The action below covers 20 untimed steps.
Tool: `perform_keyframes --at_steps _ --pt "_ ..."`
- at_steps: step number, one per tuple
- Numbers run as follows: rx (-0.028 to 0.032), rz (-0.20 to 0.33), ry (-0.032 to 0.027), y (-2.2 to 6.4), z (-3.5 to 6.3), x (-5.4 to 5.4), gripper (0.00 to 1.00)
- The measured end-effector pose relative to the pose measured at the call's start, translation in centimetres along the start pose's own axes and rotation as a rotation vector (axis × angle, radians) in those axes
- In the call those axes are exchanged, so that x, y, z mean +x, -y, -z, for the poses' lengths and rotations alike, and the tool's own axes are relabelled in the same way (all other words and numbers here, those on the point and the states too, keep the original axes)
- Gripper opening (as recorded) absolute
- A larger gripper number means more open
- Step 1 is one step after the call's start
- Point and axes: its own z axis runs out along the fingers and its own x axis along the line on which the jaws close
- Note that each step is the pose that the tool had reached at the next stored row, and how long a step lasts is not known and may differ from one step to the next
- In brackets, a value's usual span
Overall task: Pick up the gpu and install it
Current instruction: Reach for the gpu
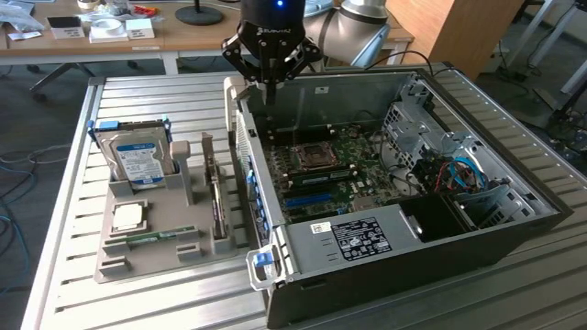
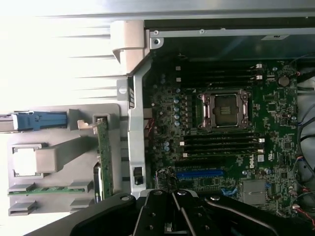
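Your one black gripper [image 1: 269,96] hangs with its fingers pressed together and nothing between them. It points down over the rim of the single dark, open-sided computer case [image 1: 413,275], which lies on its side. Directly below the tool you have the one green motherboard [image 1: 339,175], with one square silver processor socket [image 2: 224,109] and a blue expansion slot [image 2: 199,173] a little further from the fingertips.

The gpu [image 1: 214,199] is not in your grip. It is a flat green circuit card, the only one of its kind here. It stands on its long edge outside the case, lower than the gripper and off to its side, toward the exterior view's left, just beyond the case's wall. It sits in a slot of the one grey moulded plastic tray [image 1: 151,265], apart from the fingers.

Further out from the tool on that same tray you can count:
- one silver hard drive with a blue-and-white label [image 1: 137,161], propped upright
- one square pale processor chip [image 1: 128,216], lying flat
- one narrow green memory stick [image 1: 151,237], standing on its long edge

Tray and case both rest on a ribbed silver metal table [image 1: 156,96]. Behind the gripper stands a wooden desk [image 1: 55,45] carrying small white boxes and tape rolls. Loose cables lie on the grey floor around the table.
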Motion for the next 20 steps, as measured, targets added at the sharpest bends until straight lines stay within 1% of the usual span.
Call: perform_keyframes --at_steps 14,20 --pt "0.0 0.0 0.0 0.13 0.05 1.8 0.11" --pt "0.0 0.0 0.0 0.18 0.06 2.4 0.11"
